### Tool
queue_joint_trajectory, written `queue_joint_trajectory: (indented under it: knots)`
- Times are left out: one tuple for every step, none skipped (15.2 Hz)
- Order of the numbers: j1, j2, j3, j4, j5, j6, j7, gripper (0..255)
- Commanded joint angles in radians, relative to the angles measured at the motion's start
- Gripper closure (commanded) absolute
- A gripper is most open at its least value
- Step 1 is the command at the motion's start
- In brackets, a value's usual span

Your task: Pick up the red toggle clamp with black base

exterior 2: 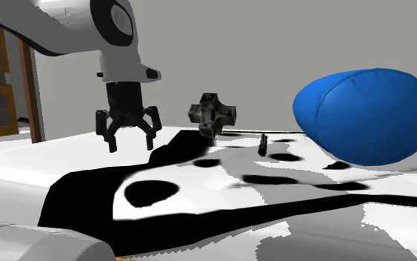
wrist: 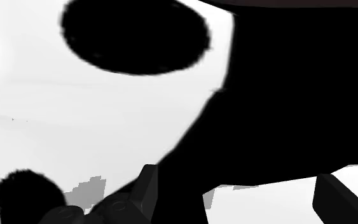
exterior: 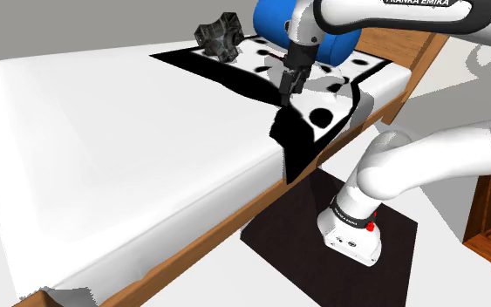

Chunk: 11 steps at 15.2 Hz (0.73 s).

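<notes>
Gripper (exterior 2: 131,146) hangs spread over the spotted blanket (exterior 2: 221,189).
The small dark toggle clamp (exterior 2: 262,143) lies on the blanket near the blue pillow (exterior 2: 366,115), between the pillow and a grey cross-shaped object (exterior 2: 212,113).

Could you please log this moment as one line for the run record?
gripper: open | holding: nothing | position: above spotted blanket | phase: pre-grasp

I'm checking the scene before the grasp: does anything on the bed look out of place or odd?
Yes. A dark grey cross-shaped object sits tilted at the edge of the spotted black-and-white cover, near a blue pillow: hardware looks odd on a bed. The cover itself is rumpled and droops over the bed's side.
</notes>
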Motion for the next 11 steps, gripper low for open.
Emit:
queue_joint_trajectory:
  knots:
    - [0.0, 0.0, 0.0, 0.0, 0.0, 0.0, 0.0, 0]
    - [-0.011, 0.019, -0.016, 0.009, -0.014, 0.015, -0.014, 0]
    - [-0.022, 0.038, -0.033, 0.019, -0.027, 0.031, -0.028, 0]
    - [-0.032, 0.058, -0.049, 0.03, -0.04, 0.046, -0.042, 0]
    - [-0.042, 0.079, -0.065, 0.041, -0.052, 0.061, -0.055, 0]
    - [-0.052, 0.1, -0.081, 0.054, -0.063, 0.076, -0.068, 0]
    - [-0.061, 0.122, -0.096, 0.068, -0.074, 0.09, -0.082, 0]
    - [-0.07, 0.145, -0.112, 0.083, -0.083, 0.104, -0.095, 0]
    - [-0.078, 0.168, -0.127, 0.099, -0.092, 0.118, -0.107, 0]
    - [-0.086, 0.191, -0.143, 0.115, -0.1, 0.132, -0.12, 0]
    - [-0.093, 0.215, -0.158, 0.133, -0.107, 0.144, -0.133, 0]
